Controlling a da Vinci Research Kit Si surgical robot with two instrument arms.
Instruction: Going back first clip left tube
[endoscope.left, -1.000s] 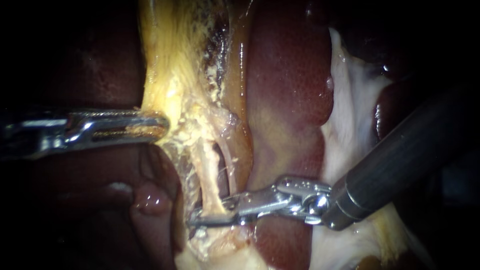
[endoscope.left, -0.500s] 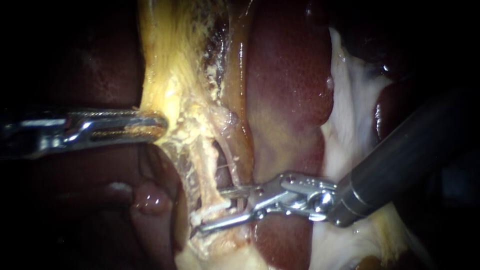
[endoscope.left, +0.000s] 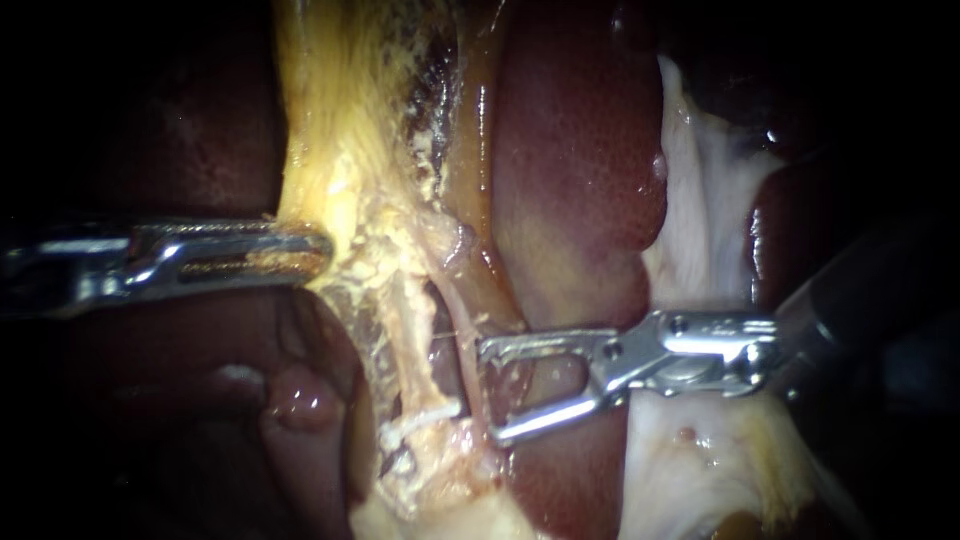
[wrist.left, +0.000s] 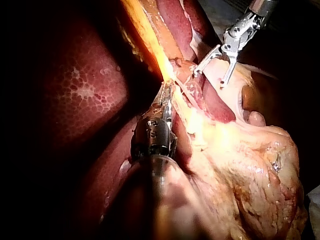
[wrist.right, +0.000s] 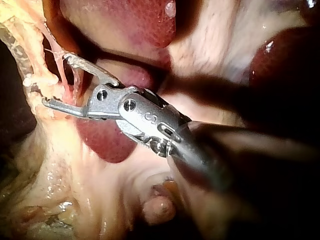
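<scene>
Clip (endoscope.left: 425, 414): white, seated across the left tube (endoscope.left: 412, 335) low on its bared length. Its long axis runs nearly level in the endoscope view, the end nearer our right instrument (endoscope.left: 490, 392) a little higher.
Left tube: a pale strand standing almost upright, from the yellow tissue (endoscope.left: 330, 130) down to the clip. A thinner strand (endoscope.left: 462, 350) lies just beside it on the liver's side.
Setting: dark red liver (endoscope.left: 575, 170) beside the strands, white membrane (endoscope.left: 700, 240) beyond it. We see only darkness past the lit tissue.
Right instrument: shaft comes in slanting down from the upper right. Its jaws are spread wide and grip nothing, with the tips just beside the thinner strand and apart from the clip.
Left instrument (endoscope.left: 322, 250): shaft level from the left, jaws clamped on the edge of the yellow tissue, above the clip.
</scene>
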